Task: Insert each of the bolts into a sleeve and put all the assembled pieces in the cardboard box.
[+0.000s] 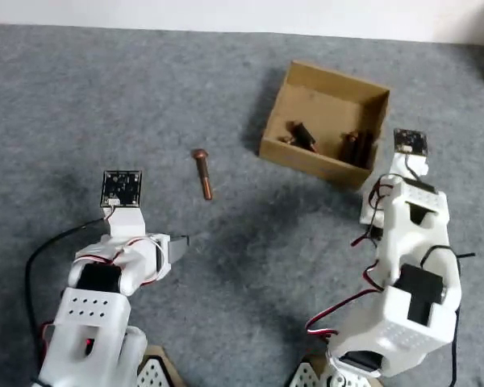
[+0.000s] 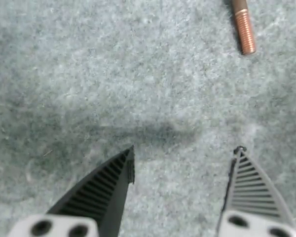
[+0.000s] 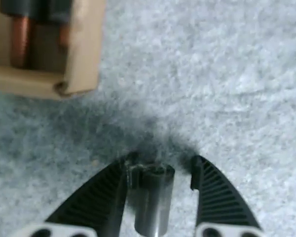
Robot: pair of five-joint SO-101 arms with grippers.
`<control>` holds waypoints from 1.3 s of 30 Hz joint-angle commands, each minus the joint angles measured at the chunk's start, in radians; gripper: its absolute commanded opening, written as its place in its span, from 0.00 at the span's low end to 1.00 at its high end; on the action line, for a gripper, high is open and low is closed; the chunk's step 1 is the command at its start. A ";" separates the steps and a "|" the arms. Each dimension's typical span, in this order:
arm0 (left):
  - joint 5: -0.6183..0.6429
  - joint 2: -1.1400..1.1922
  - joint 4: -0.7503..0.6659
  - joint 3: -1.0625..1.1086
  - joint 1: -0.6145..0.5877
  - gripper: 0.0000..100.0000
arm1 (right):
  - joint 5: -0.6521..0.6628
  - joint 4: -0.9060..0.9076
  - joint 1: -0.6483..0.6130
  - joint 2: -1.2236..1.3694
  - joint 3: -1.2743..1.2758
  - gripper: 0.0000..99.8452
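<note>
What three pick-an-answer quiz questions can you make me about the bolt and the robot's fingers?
1. Where is the loose bolt? A in the box; B on the grey carpet; C between fingers.
2. What colour is it? A copper; B blue; C white.
3. The left gripper has its fingers: A shut on a bolt; B open, holding nothing; C shut on a sleeve.
Answers: 1 B, it lies on carpet outside the cardboard box; 2 A, it shines copper; 3 B, bare carpet shows between them.
</note>
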 commanded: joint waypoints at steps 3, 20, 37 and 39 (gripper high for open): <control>0.003 -0.002 -0.012 -0.012 -0.007 0.29 | -0.034 0.168 -0.068 0.002 -0.082 0.01; 0.075 0.076 0.235 -0.329 0.028 0.23 | -0.184 0.228 -0.263 -0.483 0.183 0.01; 0.206 0.949 0.245 -1.007 0.084 0.26 | -0.213 -0.071 -0.329 -0.921 0.694 0.01; 0.222 1.029 0.245 -1.079 0.110 0.26 | -0.212 -0.074 -0.329 -0.926 0.708 0.01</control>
